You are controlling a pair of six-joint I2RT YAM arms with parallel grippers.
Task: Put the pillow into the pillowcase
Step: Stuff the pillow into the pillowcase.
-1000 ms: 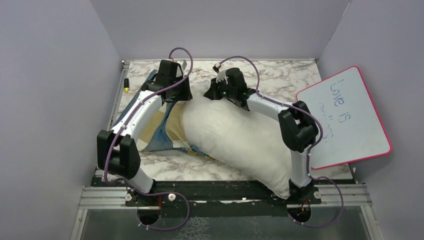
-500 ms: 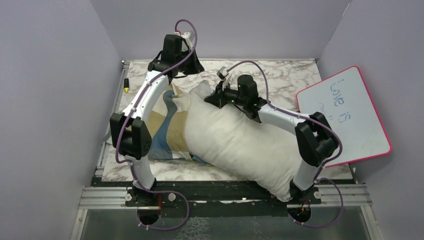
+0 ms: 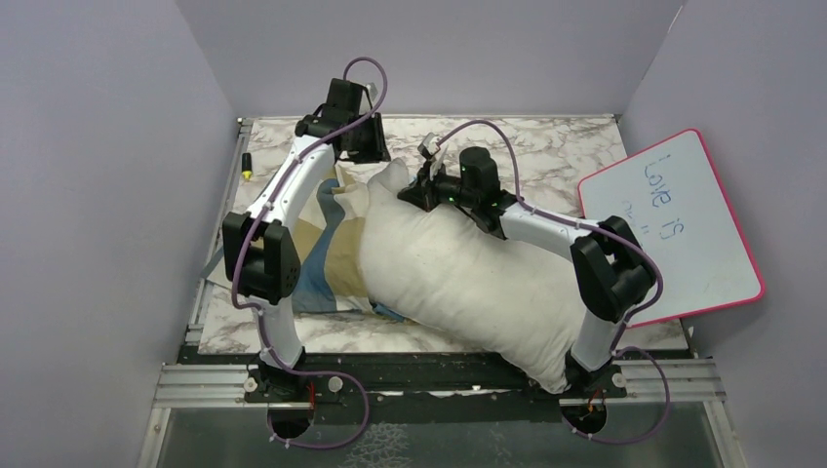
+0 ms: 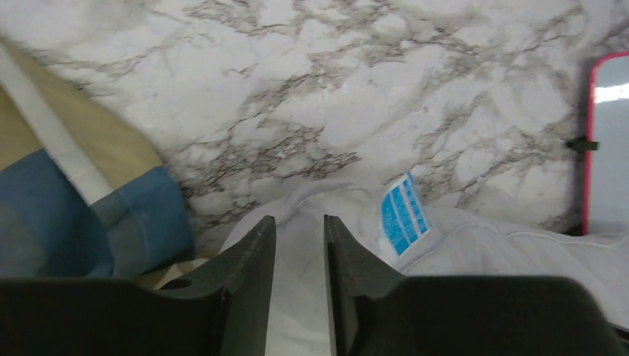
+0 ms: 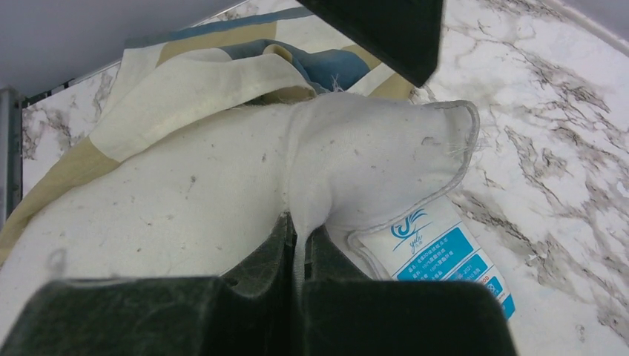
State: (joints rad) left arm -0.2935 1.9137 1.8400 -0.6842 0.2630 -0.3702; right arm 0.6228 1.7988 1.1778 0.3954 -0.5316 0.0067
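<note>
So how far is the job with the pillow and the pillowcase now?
Done: little; the pillow lies almost all bare beside the pillowcase. In hand: the right hand pinches the pillow's far corner; the left hand hovers above it, slightly open, empty. Left: pulling the pillowcase over the pillow.

The left arm (image 3: 293,185) and right arm (image 3: 546,226) are showing white tubular links joined by chunky black joint housings, thin purple cables (image 3: 367,59) are looping alongside them, and blunt black fingers (image 4: 245,282) are tipping each wrist.

On the marble table (image 3: 571,146), a pink-rimmed whiteboard (image 3: 673,229) lies right, a yellow-tipped marker (image 3: 247,166) far left.
</note>
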